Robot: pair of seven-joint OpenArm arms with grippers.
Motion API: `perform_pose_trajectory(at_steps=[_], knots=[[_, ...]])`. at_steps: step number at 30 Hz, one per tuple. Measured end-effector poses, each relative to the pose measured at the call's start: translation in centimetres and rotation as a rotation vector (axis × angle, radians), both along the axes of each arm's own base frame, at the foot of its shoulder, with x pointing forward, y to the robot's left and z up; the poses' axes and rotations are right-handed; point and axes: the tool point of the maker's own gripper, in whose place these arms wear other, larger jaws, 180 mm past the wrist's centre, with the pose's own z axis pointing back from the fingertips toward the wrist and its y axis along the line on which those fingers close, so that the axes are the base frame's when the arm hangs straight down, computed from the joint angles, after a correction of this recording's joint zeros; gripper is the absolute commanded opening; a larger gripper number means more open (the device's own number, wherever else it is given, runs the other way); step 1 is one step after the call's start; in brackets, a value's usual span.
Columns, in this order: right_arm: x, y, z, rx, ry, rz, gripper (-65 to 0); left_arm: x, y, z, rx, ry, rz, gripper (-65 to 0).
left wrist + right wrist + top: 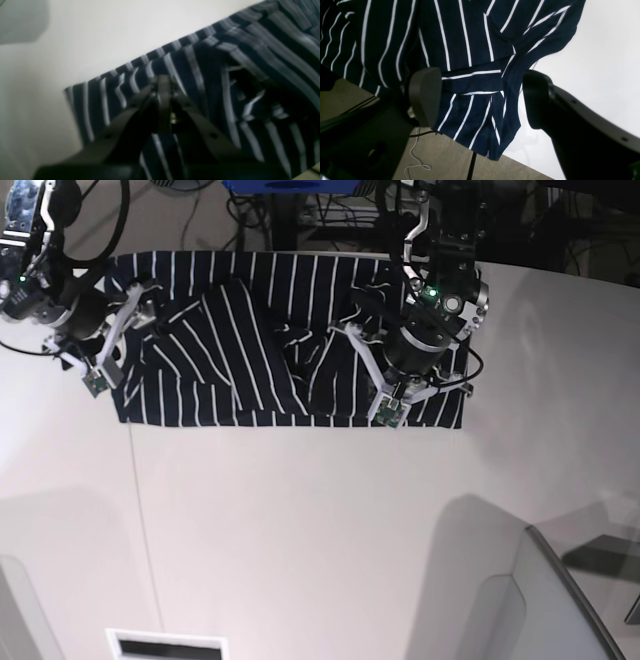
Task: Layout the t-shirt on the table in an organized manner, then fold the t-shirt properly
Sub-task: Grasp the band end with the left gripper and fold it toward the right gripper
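- The shirt (250, 350) lies along the far edge of the table (300, 530), its long axis running side to side in the base view; which end is the neck I cannot tell under the rumples.
- The left gripper (163, 82) is clenched over the shirt's near hem (whether cloth is caught between the tips, the blurred wrist view does not show). If it holds only one layer, a pull may drag the top ply and worsen the bunching at the middle.
- The right gripper (480, 97) stands released, jaws wide astride a corner of the shirt that hangs past the table's edge; a slow close could let that corner slide off farther.
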Motion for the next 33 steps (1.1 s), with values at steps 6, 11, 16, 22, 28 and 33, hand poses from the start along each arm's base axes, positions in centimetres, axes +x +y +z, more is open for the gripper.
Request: perform_pose_trajectory(at_steps=[6,11,16,22,28,33], knots=[[0.0,0.1,0.0,0.001,0.001,-0.001,-17.4,-3.1,0.5,-2.3,0.031,0.082,-0.009,-65.0],[0.7,0.1,0.3,0.002,-0.016,-0.001,-17.4,-4.9,0.1,-3.2,0.025,0.124,-0.016,-65.0],[0.7,0.2,0.3,0.004,-0.015,-0.002,-17.4,-7.5,-3.6,-5.7,0.005,0.211,-0.132,-65.0],[1.2,0.1,0.6,0.003,-0.029,-0.003,-17.4,-7.9,-5.2,-5.8,-0.011,0.218,-0.171,-65.0],[1.2,0.0,0.5,0.001,-0.027,-0.004,-17.4,-2.5,-2.4,-3.5,0.016,0.105,-0.092,-65.0],[1.2,0.0,0.5,0.002,-0.026,-0.004,-17.4,1.4,-2.3,-2.2,0.02,0.041,-0.087,-65.0]])
